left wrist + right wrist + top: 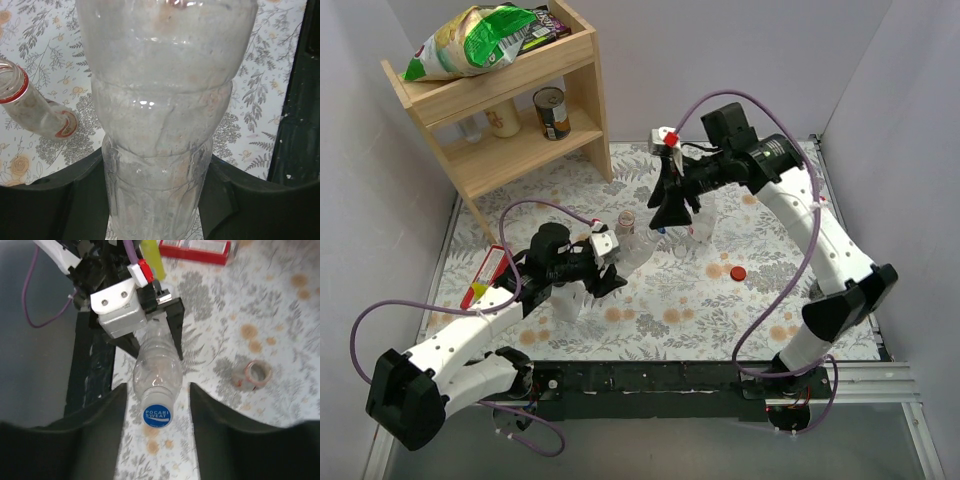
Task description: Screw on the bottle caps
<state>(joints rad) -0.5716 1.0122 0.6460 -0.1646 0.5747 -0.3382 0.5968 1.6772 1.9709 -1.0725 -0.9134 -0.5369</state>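
My left gripper [608, 272] is shut on the lower body of a clear bottle [638, 248], which tilts up toward the right arm. In the left wrist view the bottle [160, 115] fills the gap between the fingers [65, 195]. A blue cap [156, 415] sits on its neck. My right gripper [670, 222] is open, its fingers [107, 420] on either side of the blue cap and apart from it. A second clear bottle [625, 222] with a red neck ring and no cap is close behind; it also shows in both wrist views [30, 102] [252, 374]. A loose red cap [737, 271] lies on the mat.
A wooden shelf [520, 110] stands at the back left with a snack bag [480, 38], a can [551, 112] and bottles on it. A red box [485, 275] lies by the left arm. The floral mat [720, 310] is walled in on both sides.
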